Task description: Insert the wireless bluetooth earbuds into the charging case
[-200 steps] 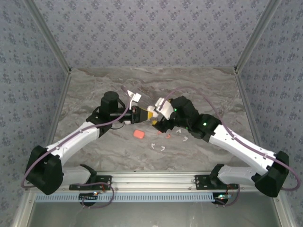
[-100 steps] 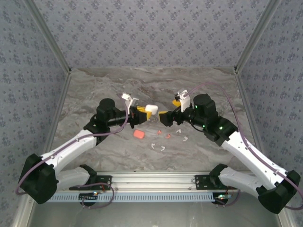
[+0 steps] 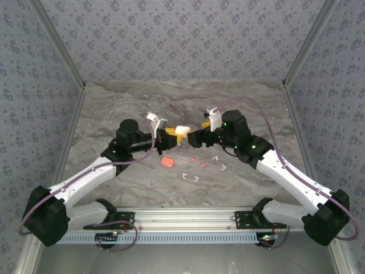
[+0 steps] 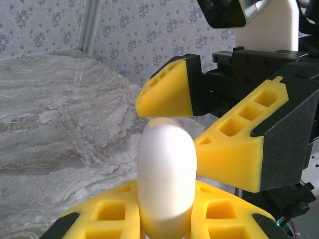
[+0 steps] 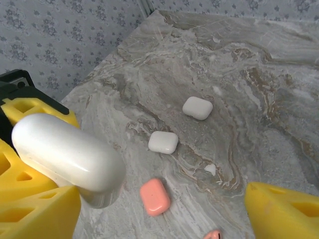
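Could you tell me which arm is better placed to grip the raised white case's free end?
Probably the right. The left gripper is shut on the white case, holding it aloft; the right gripper is open, its fingers flanking the free end.

The white charging case (image 4: 167, 174) in the left claw (image 4: 167, 221) is smooth hard plastic, glossy, with a fine seam around it. The fingers of that claw and of the right claw (image 4: 199, 122) are matt yellow plastic with open cells, set on matt black mounts. The surface (image 5: 259, 64) looks like grey veined marble, smooth with a dull satin finish. On it, the salmon case (image 5: 155, 196), the white case (image 5: 163, 142) and the farther white case (image 5: 197, 108) look like satin-smooth plastic. The walls (image 3: 182, 40) look like matt patterned paper. The near rail (image 3: 188, 214) is brushed metal.
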Controlling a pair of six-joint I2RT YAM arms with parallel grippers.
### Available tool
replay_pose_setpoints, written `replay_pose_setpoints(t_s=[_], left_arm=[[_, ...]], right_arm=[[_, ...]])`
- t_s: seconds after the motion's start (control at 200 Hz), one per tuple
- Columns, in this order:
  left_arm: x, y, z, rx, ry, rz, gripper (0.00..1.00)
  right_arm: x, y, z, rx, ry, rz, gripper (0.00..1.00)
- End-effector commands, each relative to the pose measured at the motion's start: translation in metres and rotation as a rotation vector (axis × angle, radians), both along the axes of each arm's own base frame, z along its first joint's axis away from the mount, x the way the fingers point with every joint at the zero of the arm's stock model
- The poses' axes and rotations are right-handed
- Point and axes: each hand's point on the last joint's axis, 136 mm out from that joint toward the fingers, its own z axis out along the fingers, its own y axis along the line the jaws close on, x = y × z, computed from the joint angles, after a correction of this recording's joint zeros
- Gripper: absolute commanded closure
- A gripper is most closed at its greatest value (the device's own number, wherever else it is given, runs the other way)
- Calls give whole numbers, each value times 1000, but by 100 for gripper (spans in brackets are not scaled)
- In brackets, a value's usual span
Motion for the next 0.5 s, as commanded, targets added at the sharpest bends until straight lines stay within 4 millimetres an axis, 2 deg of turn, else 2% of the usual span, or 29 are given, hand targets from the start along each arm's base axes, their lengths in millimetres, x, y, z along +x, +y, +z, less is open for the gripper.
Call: replay_pose_setpoints(t_s=[0.0,0.5], left_arm=[[-10,-3,24,-41,-91,-50,100],[-10,-5,24,-28,-95,-61,100]], right_arm=[[14,-3,21,53,-16,-49,16],[28,-1,28,75,-2,-39,20]])
